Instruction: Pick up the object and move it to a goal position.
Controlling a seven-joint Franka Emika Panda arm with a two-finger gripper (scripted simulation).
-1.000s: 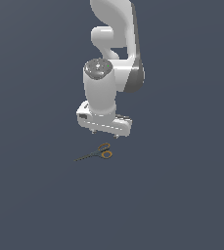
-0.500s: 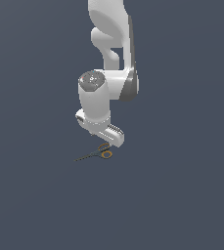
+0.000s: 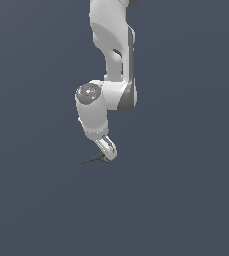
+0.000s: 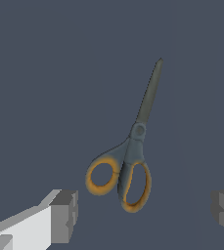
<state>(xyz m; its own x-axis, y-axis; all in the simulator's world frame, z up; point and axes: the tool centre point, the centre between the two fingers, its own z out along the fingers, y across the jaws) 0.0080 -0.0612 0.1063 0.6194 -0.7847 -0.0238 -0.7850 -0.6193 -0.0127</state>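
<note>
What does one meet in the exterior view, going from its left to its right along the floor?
The tip of the scissors' blades → the gripper, low over the handle end → bare floor.

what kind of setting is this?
Likely a bare simulated test scene: a flat, featureless grey floor, one white robot arm, and a lone pair of scissors under its open gripper.

Exterior view: scissors [image 3: 92,160] mostly hidden behind the arm's lower end, only thin blades and a speck of orange at frame center; gripper [image 3: 107,156] fingers not discernible. Wrist view: both fingers [image 4: 64,216] cut off by the lower frame edges.
</note>
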